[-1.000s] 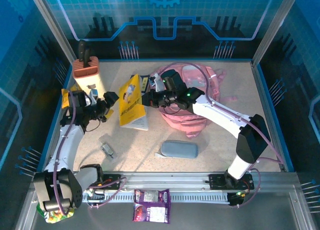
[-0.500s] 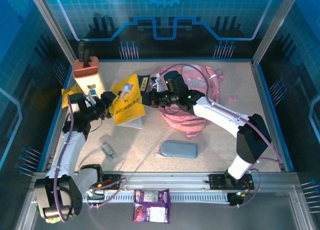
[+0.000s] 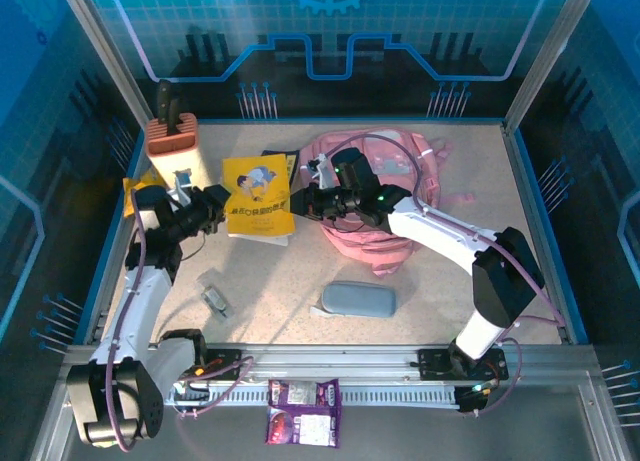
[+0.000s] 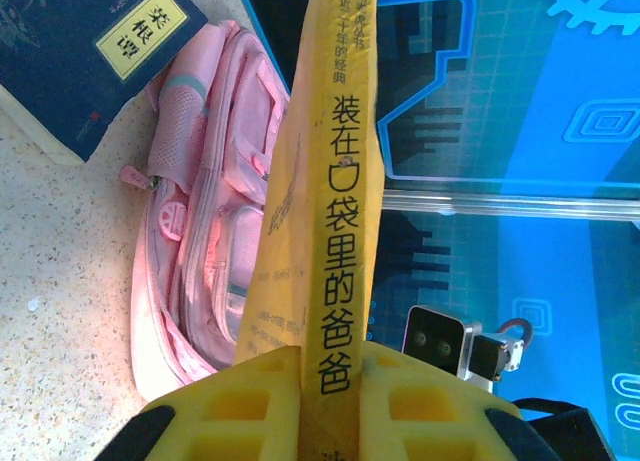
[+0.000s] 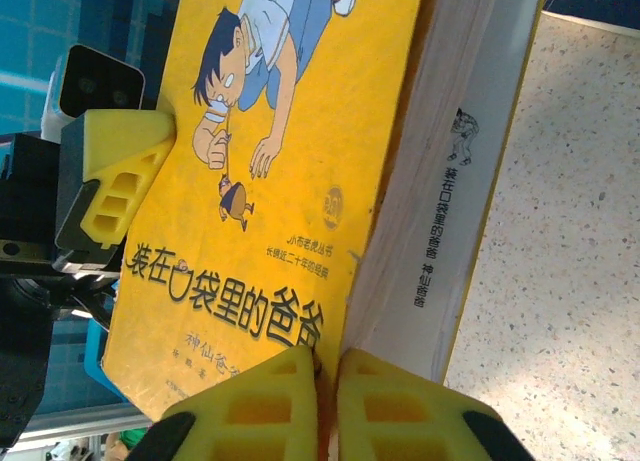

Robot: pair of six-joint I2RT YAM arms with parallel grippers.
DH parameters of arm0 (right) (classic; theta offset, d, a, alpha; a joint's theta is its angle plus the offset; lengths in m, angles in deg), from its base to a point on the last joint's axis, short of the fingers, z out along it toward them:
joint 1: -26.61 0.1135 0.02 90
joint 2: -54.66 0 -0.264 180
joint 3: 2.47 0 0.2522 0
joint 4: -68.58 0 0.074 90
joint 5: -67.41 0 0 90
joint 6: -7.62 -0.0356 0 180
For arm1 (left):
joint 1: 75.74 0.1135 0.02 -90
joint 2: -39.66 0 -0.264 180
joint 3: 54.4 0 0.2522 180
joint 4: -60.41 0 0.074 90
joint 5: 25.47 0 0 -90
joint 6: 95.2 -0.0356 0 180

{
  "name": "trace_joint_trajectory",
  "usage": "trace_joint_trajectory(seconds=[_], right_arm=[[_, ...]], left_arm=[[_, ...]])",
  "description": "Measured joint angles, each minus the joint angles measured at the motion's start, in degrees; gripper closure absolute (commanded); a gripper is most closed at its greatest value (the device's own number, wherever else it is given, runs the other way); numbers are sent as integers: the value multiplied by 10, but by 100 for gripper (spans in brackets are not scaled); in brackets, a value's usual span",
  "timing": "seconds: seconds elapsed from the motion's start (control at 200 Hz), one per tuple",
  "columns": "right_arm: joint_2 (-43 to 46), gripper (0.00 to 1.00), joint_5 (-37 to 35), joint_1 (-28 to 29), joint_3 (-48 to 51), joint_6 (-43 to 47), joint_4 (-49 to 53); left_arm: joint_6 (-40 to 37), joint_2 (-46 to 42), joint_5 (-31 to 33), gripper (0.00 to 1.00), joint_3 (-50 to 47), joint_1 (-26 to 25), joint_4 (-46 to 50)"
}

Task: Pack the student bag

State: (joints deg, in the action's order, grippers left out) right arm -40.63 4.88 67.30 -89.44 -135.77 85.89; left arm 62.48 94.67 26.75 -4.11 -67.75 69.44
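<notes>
- The large soft pink fabric backpack lies along the far edge of the worktop, right of centre, with the right arm reaching across it.
- The yellow cartoon-cover paperback book sits left of the bag, towards the far-left corner, spanning the gap between the two pincers.
- The left pincer is clenched on the book's left edge. In the left wrist view its yellow pads press either side of the spine.
- The right pincer is clenched on the book's right edge. In the right wrist view its fingers are pinched together on the yellow cover, beside a white block of pages.
- A dark navy book lies just beside the bag's top.
- A cream box with a brown top stands in the far-left corner, near the left pincer.
- A grey oblong pencil case lies near the front edge at centre, with a small metal clip to its left.
- Bare speckled surface stretches along the right edge and the near-right corner.
</notes>
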Motion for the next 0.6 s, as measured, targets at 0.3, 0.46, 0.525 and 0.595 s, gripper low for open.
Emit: trace_joint_trajectory(seconds=[0.3, 0.46, 0.525, 0.595], right_arm=[[37, 15, 2, -1, 37, -11, 6], [44, 6, 20, -2, 44, -46, -24], [44, 6, 28, -2, 50, -65, -47], [46, 7, 34, -2, 61, -86, -76]], left_arm=[[26, 0, 6, 100, 38, -25, -16], [53, 4, 21, 100, 57, -63, -40], [59, 8, 27, 100, 62, -74, -47], [59, 14, 35, 100, 70, -83, -46]])
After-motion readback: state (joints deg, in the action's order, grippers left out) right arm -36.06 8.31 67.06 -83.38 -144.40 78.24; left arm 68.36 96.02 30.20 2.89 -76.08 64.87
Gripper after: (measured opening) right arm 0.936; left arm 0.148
